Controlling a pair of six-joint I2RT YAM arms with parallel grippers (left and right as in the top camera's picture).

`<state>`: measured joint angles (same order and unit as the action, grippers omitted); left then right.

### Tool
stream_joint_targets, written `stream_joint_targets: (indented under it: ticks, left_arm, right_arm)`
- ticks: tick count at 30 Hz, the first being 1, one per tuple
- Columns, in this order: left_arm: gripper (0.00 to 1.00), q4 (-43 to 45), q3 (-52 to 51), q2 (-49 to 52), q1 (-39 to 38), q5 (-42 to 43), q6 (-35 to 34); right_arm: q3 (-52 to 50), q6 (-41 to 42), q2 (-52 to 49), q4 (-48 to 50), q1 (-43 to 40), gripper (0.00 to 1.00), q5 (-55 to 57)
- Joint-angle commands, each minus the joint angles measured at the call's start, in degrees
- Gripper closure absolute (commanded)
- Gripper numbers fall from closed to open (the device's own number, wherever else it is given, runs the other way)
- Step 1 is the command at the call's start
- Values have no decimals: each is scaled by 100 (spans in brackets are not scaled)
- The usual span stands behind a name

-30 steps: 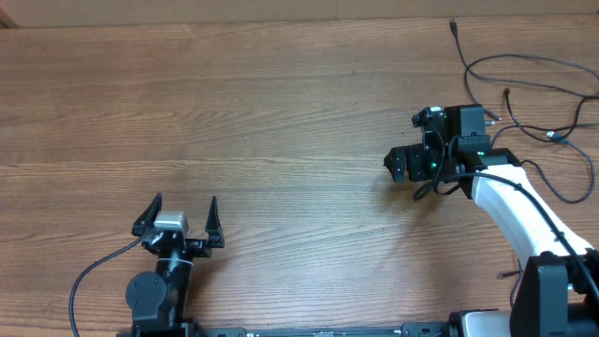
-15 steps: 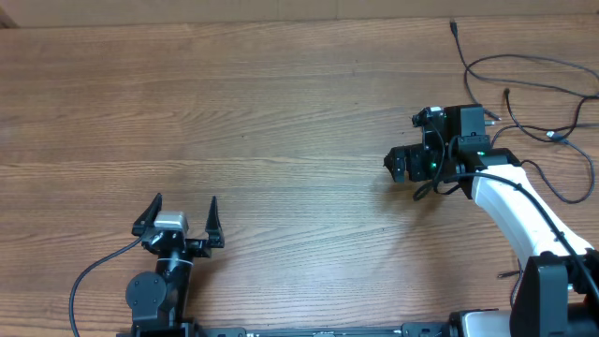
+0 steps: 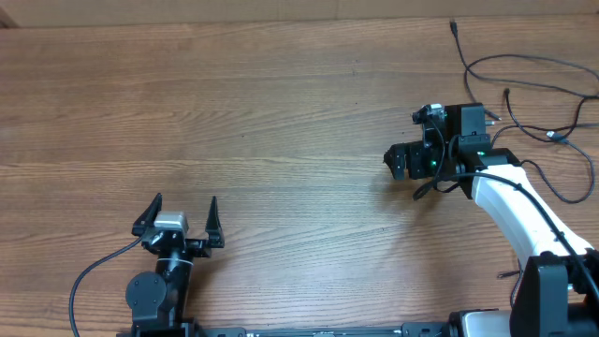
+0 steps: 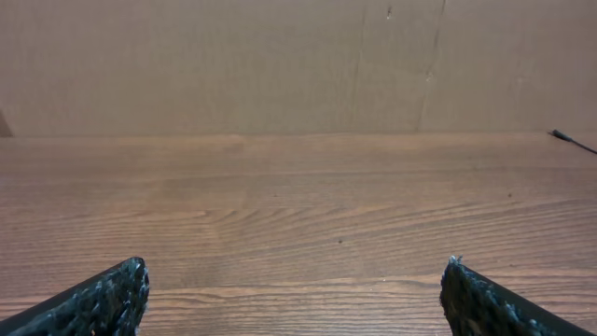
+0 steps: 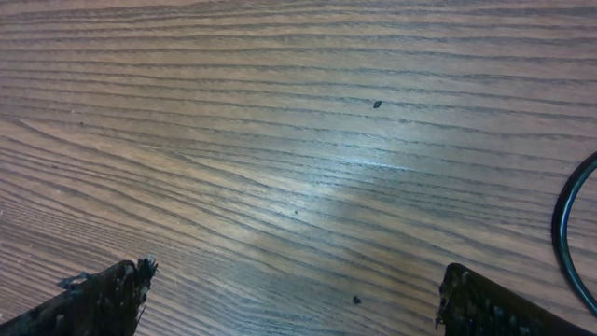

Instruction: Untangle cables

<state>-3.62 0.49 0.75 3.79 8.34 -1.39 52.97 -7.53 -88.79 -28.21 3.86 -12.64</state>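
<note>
I judged nothing untangled yet: thin black cables (image 3: 550, 137) lay looped upper right, while left claw (image 3: 184, 201) and right claw (image 5: 297, 271) gaped empty.

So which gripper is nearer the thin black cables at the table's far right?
Right. The right gripper sits open just left of and below the thin black cables in the overhead view. The left gripper, also open, is far off at the near-left.
</note>
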Motion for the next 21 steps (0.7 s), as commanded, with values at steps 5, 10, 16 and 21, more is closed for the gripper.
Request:
stream_joint_targets:
  ticks: [5,10,16,21]
  left_arm:
    - [1,-13,-20,-55,26,24,-48]
    - [0,-13,-20,-55,26,24,-48]
    - [1,-13,-20,-55,26,24,-48]
    - [0,-13,-20,-55,26,24,-48]
  right_arm:
    - [101,-2,153,313,50,0,-160]
    - [98,-7,315,417,63,0,-153]
    - [11,-2,859,542,63,0,-160]
    - [-271,-4,1460,782,13,0,-153]
